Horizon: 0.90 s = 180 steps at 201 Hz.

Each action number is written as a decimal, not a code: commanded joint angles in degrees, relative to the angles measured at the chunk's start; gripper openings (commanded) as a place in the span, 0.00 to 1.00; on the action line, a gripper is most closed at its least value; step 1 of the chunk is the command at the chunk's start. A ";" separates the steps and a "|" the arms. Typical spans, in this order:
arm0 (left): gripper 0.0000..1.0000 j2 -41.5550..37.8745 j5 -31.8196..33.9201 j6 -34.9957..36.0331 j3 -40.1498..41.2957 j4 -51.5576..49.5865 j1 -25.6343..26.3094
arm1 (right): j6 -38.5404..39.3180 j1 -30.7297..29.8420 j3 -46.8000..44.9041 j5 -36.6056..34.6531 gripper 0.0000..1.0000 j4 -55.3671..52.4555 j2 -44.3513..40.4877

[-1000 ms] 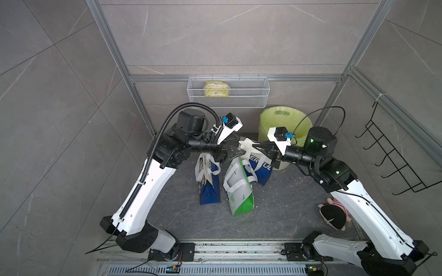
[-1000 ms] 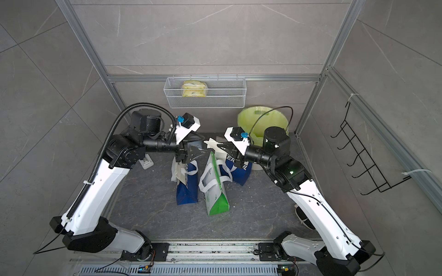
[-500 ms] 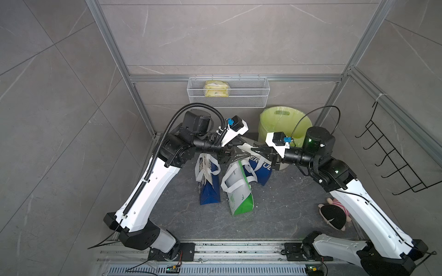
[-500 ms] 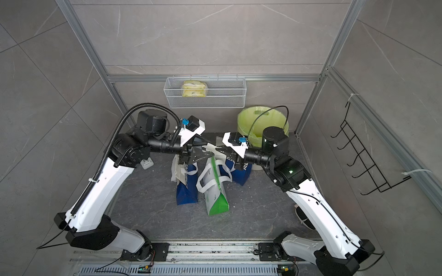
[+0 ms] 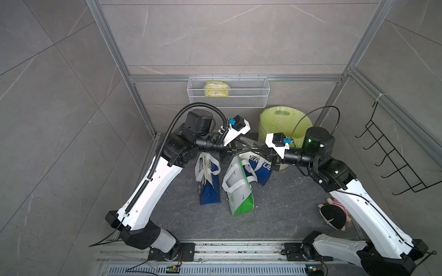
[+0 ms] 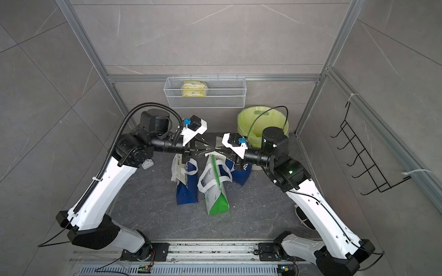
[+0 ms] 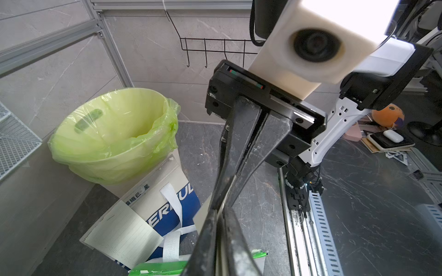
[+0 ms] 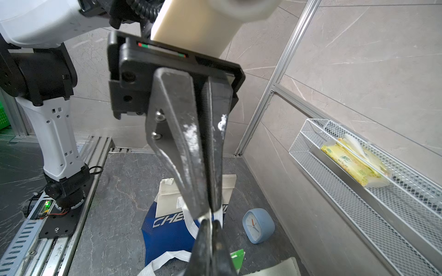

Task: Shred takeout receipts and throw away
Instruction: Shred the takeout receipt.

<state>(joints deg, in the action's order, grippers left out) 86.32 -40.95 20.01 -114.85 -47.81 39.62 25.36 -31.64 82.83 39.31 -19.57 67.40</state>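
The receipt (image 6: 208, 149) was up in the air over the bags, pinched from both sides. My left gripper (image 6: 205, 149) was clamped on one end and my right gripper (image 6: 216, 149) on the other, tips almost nose to nose and both squeezed tight on the paper. A second receipt (image 7: 124, 231) lay against the face of the blue-and-white bag (image 7: 155, 181), right beside the green-lined bin (image 5: 284, 124). The green-and-white bag (image 5: 239, 191) sat below my grippers, with another blue bag (image 5: 209, 188) just beside it.
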 commanded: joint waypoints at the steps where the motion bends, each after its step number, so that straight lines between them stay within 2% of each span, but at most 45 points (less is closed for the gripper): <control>1: 0.03 -0.27 -1.57 -1.41 0.50 2.68 0.20 | 0.85 -0.65 0.29 0.77 0.00 0.77 -1.18; 5: 0.00 -0.32 -1.75 -1.73 0.75 3.07 0.19 | 1.11 -0.69 -0.10 0.72 0.00 1.10 -1.42; 51: 0.00 -0.96 -4.24 -9.51 3.91 11.11 -0.43 | 3.84 -1.31 -6.54 -0.71 0.00 8.41 -5.95; 82: 0.00 0.21 -13.69 -20.70 5.88 20.87 -3.84 | 5.13 -2.15 -11.52 -2.45 0.00 14.41 -9.30; 102: 0.00 1.27 -15.62 -23.61 6.55 23.24 -4.01 | 6.14 -2.97 -13.38 -3.68 0.00 16.45 -10.72; 136: 0.00 1.57 -13.66 -24.26 8.59 24.22 -4.86 | 7.42 -3.76 -14.35 -4.98 0.00 16.90 -12.35; 180: 0.00 1.65 0.55 -29.04 11.83 29.52 -7.71 | 3.78 -5.07 -15.71 -3.61 0.00 16.57 -16.15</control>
<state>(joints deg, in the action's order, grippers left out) 87.90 -49.74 -4.38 -103.77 -24.43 33.82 31.51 -35.64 67.83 34.26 -4.40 54.19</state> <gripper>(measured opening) 0.048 0.040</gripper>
